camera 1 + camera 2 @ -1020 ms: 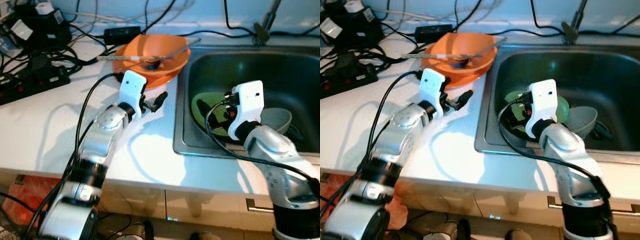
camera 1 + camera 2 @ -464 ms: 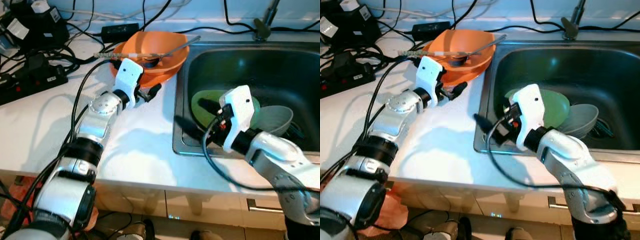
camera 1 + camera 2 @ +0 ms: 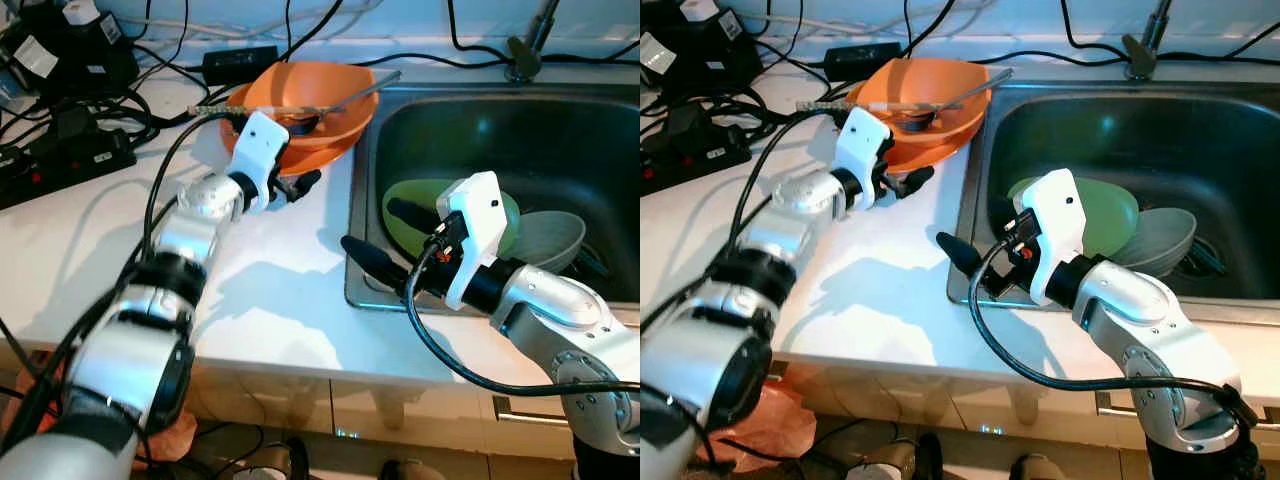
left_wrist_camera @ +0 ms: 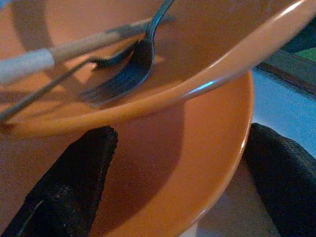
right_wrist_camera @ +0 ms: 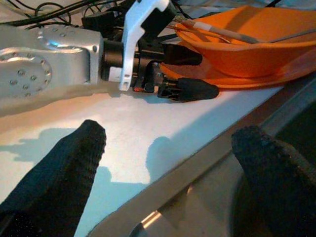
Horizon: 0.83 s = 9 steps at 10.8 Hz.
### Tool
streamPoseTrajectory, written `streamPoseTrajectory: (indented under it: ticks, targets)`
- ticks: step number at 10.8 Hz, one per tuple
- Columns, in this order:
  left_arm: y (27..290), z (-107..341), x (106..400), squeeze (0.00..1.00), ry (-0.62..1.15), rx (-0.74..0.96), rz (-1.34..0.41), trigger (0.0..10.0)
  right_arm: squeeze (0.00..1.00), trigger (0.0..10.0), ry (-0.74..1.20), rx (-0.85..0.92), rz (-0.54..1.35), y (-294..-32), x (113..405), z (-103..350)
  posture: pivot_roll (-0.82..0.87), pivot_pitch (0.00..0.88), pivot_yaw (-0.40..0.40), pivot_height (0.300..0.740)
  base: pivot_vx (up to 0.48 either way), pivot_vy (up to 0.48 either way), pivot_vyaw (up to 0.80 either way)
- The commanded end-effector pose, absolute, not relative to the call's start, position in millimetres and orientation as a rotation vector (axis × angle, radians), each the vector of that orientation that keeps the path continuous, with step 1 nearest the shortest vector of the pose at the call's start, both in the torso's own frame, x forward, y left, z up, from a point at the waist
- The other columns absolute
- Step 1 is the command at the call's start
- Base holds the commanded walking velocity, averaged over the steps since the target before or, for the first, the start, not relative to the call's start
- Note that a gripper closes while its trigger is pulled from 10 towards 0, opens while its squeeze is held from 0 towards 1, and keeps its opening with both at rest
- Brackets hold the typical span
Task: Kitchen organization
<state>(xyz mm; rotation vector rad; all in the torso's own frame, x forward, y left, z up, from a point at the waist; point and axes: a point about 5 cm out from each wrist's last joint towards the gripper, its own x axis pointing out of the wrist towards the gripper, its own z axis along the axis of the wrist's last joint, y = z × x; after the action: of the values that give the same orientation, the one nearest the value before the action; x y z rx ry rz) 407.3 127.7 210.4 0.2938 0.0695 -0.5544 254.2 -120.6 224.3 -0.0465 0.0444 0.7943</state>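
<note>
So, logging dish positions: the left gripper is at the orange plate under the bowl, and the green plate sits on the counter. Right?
Not quite. The left gripper is at the orange plate, but the green plate lies in the sink, as the left eye view shows.

Take the orange bowl as your landmark. Toward you from it, the white counter lies bare and passable. To its left, black cables and a power strip crowd the counter. To its right, the sink holds a green plate and grey bowl. 3 utensils lie across the bowl's mouth.
</note>
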Motion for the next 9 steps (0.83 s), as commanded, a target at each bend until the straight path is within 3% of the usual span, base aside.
streamPoseTrajectory:
  ticks: [1,9]
  targets:
    - [133.1,202.0,407.4,0.0,0.144,0.292,-0.557,10.0,0.0,10.0,0.048,-0.043,0.824,-115.8,249.8,224.1,-0.02,0.178,0.093,0.74,0.0,0.0,0.0]
    - [145.6,182.3,397.5,0.0,0.479,0.151,-0.699,10.0,0.0,10.0,0.038,-0.079,0.835,-112.1,252.9,222.6,-0.01,0.161,0.096,0.74,0.0,0.0,0.0]
